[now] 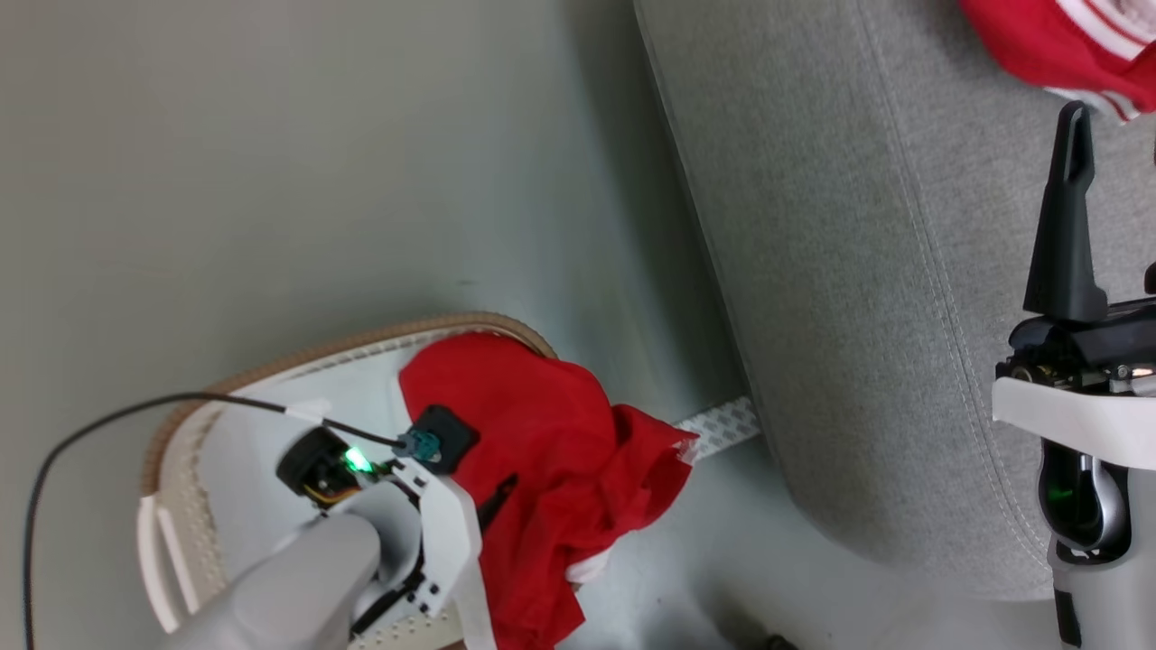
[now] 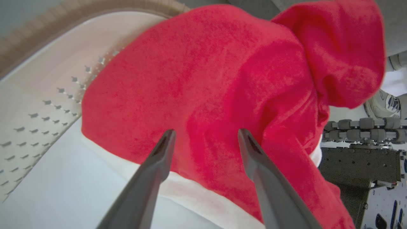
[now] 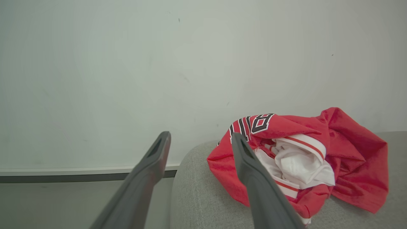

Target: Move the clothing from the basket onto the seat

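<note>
The white basket (image 1: 181,451) with its tan rim stands on the floor at the lower left. A piece of red clothing (image 1: 542,433) lies in it and hangs over its right rim. My left gripper (image 1: 497,501) reaches down onto this cloth. In the left wrist view the left gripper (image 2: 206,136) is open, its fingers just over the red clothing (image 2: 222,79) beside the perforated basket wall (image 2: 41,111). The grey seat (image 1: 858,271) carries a second red jersey (image 1: 1057,45). My right gripper (image 1: 1114,126) hovers open over the seat (image 3: 203,197), just in front of that jersey (image 3: 349,152).
A white patterned strip (image 1: 718,424) lies on the floor between basket and seat. A black cable (image 1: 90,424) loops to the left wrist. My own wheeled base (image 2: 359,159) and a shoe (image 2: 384,101) sit right of the basket. A pale wall (image 3: 127,63) stands behind the seat.
</note>
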Robot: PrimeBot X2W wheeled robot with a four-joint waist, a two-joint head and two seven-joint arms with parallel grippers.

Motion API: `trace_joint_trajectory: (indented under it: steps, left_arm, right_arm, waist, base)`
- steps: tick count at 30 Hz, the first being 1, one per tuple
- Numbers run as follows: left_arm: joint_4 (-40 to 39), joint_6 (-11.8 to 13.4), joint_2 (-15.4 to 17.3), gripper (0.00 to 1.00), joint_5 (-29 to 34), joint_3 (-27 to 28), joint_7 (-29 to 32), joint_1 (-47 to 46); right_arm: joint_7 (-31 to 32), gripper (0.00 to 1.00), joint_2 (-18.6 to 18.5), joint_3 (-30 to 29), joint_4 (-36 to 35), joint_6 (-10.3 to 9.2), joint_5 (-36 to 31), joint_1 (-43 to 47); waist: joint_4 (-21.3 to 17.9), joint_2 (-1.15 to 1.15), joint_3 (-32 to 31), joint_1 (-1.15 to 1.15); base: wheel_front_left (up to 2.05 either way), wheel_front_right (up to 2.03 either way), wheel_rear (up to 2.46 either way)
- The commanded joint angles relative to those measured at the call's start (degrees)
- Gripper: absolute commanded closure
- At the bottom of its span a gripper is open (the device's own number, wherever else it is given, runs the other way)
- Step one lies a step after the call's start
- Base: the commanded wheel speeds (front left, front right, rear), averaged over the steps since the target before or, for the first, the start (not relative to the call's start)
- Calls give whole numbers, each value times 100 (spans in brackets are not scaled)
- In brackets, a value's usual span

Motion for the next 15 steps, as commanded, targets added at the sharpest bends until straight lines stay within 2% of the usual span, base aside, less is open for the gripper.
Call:
trace_joint_trajectory:
  steps: [1,6,15]
  left_arm:
    - [105,7,131,0,-74,-197,8,-213]
    - [368,7,257,0,-185,-633,-20,-636]
    - [726,7,139,0,-377,-1162,-362,-1231]
  right_arm:
    - [-11,0,11,1,-75,-13,46,-147]
    - [-11,0,12,54,-209,-13,140,-192]
    - [-11,0,11,46,-361,-13,35,-45]
  waist:
    - [-179,0,310,-1]
    - [-314,0,611,-1]
    - [-233,0,820,-1]
  base:
    - [0,0,0]
    - [0,0,0]
    - [6,6,6]
